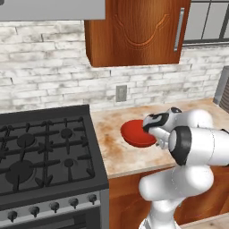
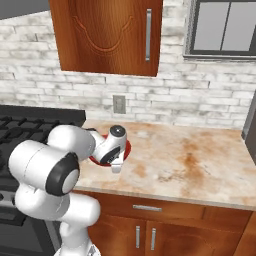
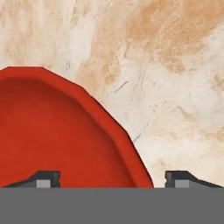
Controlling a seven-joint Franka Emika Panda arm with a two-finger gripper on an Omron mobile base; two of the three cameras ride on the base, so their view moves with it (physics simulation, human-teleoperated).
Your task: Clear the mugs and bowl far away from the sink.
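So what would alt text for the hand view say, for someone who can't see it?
A glossy red bowl sits on a mottled beige counter, seen from just above. The open gripper straddles the bowl's rim, one fingertip over its inside, the other over the counter.

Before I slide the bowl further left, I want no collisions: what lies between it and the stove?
Nothing: in the left base view, bare countertop separates the red bowl from the stove.
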